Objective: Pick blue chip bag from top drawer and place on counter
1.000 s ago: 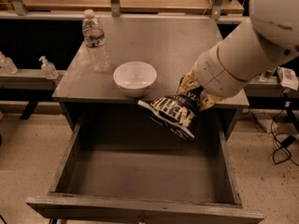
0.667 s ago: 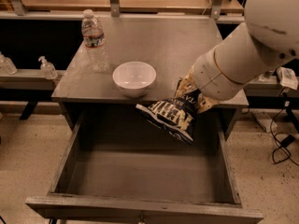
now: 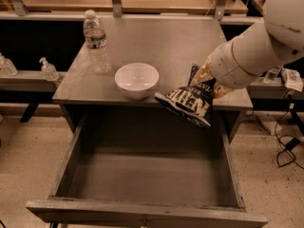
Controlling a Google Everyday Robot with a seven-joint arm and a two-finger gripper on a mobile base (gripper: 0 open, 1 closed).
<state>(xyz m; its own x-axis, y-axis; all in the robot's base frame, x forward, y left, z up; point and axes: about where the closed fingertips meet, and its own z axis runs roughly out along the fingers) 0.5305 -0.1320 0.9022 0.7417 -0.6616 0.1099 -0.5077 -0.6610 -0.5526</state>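
The blue chip bag (image 3: 189, 104) is dark navy with white block lettering. It hangs tilted in the air over the counter's front edge, right of a white bowl. My gripper (image 3: 207, 80) is shut on the bag's upper end, at the end of the white arm that comes in from the upper right. The top drawer (image 3: 147, 175) stands pulled wide open below, and its grey bottom is bare. The counter (image 3: 161, 44) is the flat grey tabletop behind the drawer.
A white bowl (image 3: 137, 80) sits near the counter's front edge. A water bottle (image 3: 96, 42) stands at the counter's left. Two soap dispensers (image 3: 48, 69) stand on a low shelf at the left. Cables (image 3: 287, 148) lie on the floor at the right.
The gripper has moved the bag back and a little to the right, from above the drawer's back to above the counter's front edge.
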